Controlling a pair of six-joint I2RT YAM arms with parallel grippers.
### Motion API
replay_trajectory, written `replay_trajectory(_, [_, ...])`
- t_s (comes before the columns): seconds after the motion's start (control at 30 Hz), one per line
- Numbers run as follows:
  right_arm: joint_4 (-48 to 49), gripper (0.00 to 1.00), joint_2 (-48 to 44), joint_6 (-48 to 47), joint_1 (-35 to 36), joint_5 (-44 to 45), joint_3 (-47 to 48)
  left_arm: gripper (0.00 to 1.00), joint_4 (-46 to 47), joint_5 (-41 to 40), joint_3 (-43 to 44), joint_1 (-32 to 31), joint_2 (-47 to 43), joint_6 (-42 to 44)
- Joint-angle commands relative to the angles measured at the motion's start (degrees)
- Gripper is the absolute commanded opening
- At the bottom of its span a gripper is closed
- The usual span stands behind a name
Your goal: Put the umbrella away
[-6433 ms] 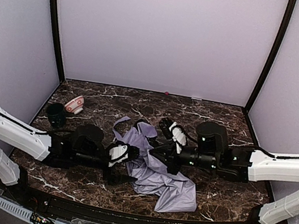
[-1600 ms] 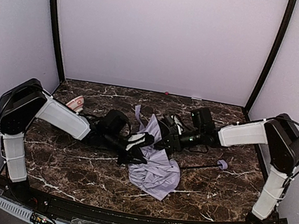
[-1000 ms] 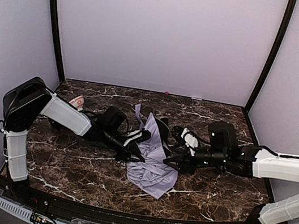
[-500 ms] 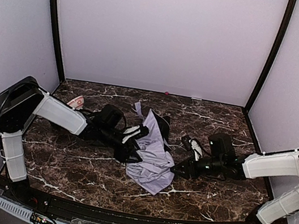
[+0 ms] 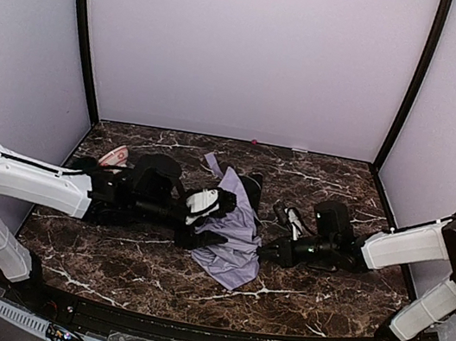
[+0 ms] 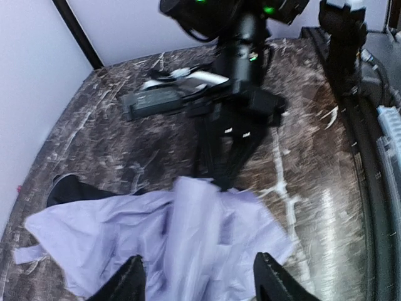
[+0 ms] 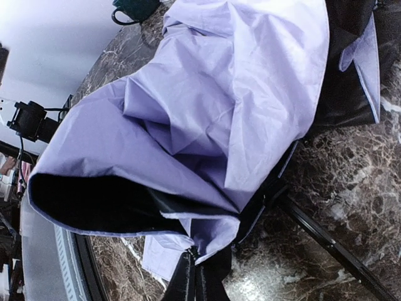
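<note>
We see a dark marble bench [image 5: 331, 179] w/ white veins. A crumpled lavender umbrella [image 5: 234, 237] lies approx. mid-bench, black underside showing at the edges, its thin black shaft [image 7: 326, 241] flat on the stone. Left of the umbrella, twd the back, a red-patterned bowl [image 5: 114, 154] sits tilted. A dark green mug [image 7: 135, 7] stands on that same side of the umbrella.

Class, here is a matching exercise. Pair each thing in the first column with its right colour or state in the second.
Column one:
1. umbrella
2. bowl
3. left gripper
4. right gripper

Column two:
A. fingers apart, over lavender fabric
B. red and white
C. crumpled, lavender side up
D. fingers closed at the fabric's edge

Pairs: 1-C, 2-B, 3-A, 4-D
</note>
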Motion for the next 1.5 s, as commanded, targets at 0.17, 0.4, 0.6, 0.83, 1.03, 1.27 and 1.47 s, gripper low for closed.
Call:
replay_trajectory(0.17, [-1.3, 0.0, -1.5, 0.4, 0.3, -7.0, 3.8, 0.32, 2.3, 5.6, -4.5, -10.9, 4.0, 13.8])
replay_trajectory(0.4, [-2.3, 0.0, -2.2, -0.1, 0.7, -8.1, 3.6, 0.62, 15.5, -10.8, -1.7, -10.0, 14.7, 18.5])
replay_trajectory(0.6, [-1.8, 0.0, -3.7, 0.3, 1.7, -8.9, 3.1, 0.63, 20.8, -14.6, -0.9, -10.0, 19.0, 18.4])
replay_trajectory(0.83, [-2.6, 0.0, -4.9, -0.5, 1.8, -9.9, 3.1, 0.56, 29.5, -20.7, -3.3, -10.0, 21.7, 21.7])
replay_trajectory(1.03, [-2.6, 0.0, -6.1, -0.9, 1.2, -11.1, 2.9, 0.02, 31.1, -23.8, -3.6, -10.0, 22.1, 24.0])
replay_trajectory(1.27, [-10.1, 0.0, -9.0, -5.5, -2.4, -9.3, 3.6, 0.0, 20.4, -16.3, -8.9, -8.2, 10.2, 15.8])
replay_trajectory(1.47, [-13.6, 0.0, -9.2, -8.8, -5.5, -10.3, 4.8, 0.0, 13.9, -3.0, -14.8, -4.2, -0.5, 9.3])
